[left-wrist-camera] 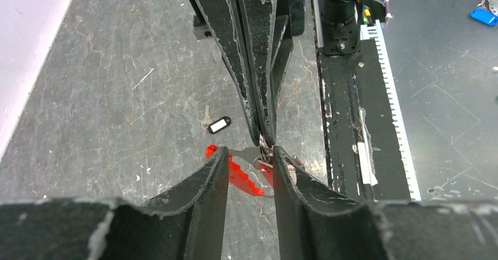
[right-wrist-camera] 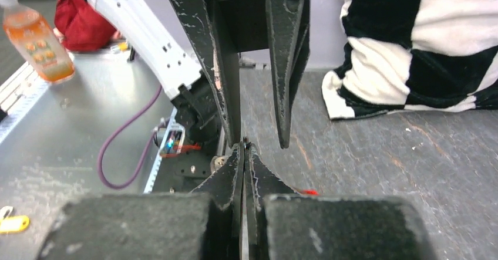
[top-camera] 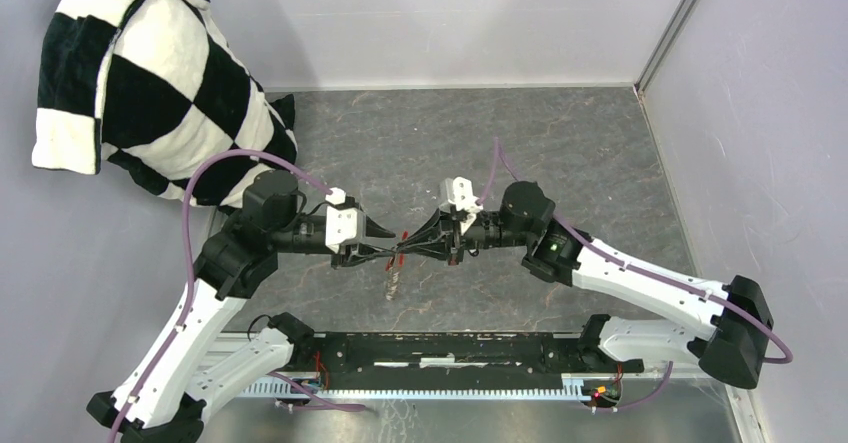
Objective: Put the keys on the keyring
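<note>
Where the left gripper (left-wrist-camera: 246, 154) has its fingers apart, the keyring (left-wrist-camera: 238, 175) sits between them at mid-bench, its red fob showing in the gap. To the right, the right gripper (left-wrist-camera: 264, 141) has its fingers together, pinching the ring's silvery metal. The black-headed key (left-wrist-camera: 219, 125) lies loose on the bench (left-wrist-camera: 117, 95). The red-headed key cannot be located. Judgement: early stage, threading remains.

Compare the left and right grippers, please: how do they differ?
The left gripper has its jaws apart; the right gripper has them shut. The right gripper pinches the keyring, while the left gripper straddles its red fob. Both meet tip to tip above the table.
</note>
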Motion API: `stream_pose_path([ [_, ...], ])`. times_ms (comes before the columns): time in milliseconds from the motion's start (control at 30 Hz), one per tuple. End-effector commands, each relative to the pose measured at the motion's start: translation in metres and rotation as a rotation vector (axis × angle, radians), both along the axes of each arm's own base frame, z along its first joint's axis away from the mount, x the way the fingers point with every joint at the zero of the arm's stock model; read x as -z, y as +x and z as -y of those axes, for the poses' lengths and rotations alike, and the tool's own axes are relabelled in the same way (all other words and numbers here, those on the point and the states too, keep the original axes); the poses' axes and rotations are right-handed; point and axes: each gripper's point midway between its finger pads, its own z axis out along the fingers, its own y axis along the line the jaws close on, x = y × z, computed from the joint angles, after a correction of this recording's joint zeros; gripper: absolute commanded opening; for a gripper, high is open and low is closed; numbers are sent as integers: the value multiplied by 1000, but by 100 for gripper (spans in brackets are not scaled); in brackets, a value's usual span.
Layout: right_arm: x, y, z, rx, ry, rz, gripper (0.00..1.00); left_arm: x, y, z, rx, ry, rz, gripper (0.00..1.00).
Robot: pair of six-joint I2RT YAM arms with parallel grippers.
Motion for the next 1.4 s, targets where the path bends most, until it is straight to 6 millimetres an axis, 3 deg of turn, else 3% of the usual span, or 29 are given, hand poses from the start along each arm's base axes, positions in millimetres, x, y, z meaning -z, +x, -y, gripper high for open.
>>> stream_pose_path([
  [0, -57, 0, 11, 56, 292, -3, 1, -13, -3, 3, -3, -58, -15, 39],
  [233, -65, -1, 23, 86, 469, -68, 1, -4, -4, 4, 4, -47, -35, 37],
  [467, -66, -4, 19, 51, 483, -83, 1, 2, 0, 1, -12, -33, 1, 35],
  [800, -61, -1, 15, 70, 510, -111, 0, -16, -8, 12, 39, -132, -52, 34],
  [1167, -56, 31, 19, 277, 588, -94, 1, -27, -13, 27, 88, -229, -209, 29],
  [1367, -57, 40, 22, 341, 616, -61, 1, -35, -13, 26, 73, -244, -202, 34],
])
